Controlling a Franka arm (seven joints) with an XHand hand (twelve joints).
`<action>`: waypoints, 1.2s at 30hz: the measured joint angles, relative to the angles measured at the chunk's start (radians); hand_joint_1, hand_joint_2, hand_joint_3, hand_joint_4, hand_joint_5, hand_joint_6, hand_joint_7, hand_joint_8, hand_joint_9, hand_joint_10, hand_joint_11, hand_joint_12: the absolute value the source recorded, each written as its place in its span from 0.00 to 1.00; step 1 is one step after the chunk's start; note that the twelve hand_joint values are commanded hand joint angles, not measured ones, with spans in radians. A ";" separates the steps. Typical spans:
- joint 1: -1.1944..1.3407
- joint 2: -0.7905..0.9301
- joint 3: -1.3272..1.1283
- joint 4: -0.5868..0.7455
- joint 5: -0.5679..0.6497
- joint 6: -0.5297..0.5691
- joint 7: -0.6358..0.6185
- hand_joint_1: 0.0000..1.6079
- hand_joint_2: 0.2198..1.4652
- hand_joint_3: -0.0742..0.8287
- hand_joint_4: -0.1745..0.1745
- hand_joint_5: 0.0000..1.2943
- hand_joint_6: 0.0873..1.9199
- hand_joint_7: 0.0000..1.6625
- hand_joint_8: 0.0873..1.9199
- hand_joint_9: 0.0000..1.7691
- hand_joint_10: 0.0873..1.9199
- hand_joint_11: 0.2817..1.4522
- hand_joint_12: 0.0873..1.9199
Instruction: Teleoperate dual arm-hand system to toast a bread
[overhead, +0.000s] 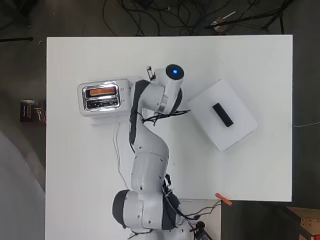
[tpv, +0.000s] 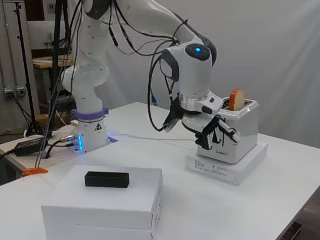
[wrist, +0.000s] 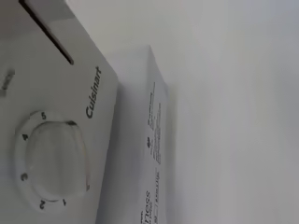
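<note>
A white rectangular table (overhead: 260, 170) fills the scene, with a dark floor strewn with black cables beyond its far edge and a grey curtain behind it in the side view. On it stand 1 white and chrome 2-slot toaster (tpv: 235, 135), raised on 1 flat white box (tpv: 225, 167), and 1 larger white box (tpv: 105, 200) well apart from it, carrying 1 small black rectangular block (tpv: 106, 179). 1 slice of browned bread (tpv: 237, 99) stands upright in a toaster slot, its top poking out. The black and white hand (tpv: 212, 130) sits at the toaster's front face, its fingers partly curled and holding nothing that shows. The wrist view shows 1 round white numbered dial (wrist: 51, 161) on that face, very close.
</note>
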 joint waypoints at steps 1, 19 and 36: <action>-0.001 -0.018 0.006 -0.007 -0.008 0.009 -0.014 0.05 0.76 0.08 0.10 0.26 0.00 0.73 1.00 0.90 1.00 0.85 1.00; -0.066 0.051 0.072 0.002 0.025 0.024 -0.055 0.11 0.73 0.08 0.10 0.29 0.00 0.84 1.00 0.97 1.00 0.94 0.98; -0.168 0.203 0.146 0.062 0.109 0.000 -0.037 0.01 0.69 0.08 0.34 0.36 0.00 0.59 1.00 0.73 1.00 0.63 0.98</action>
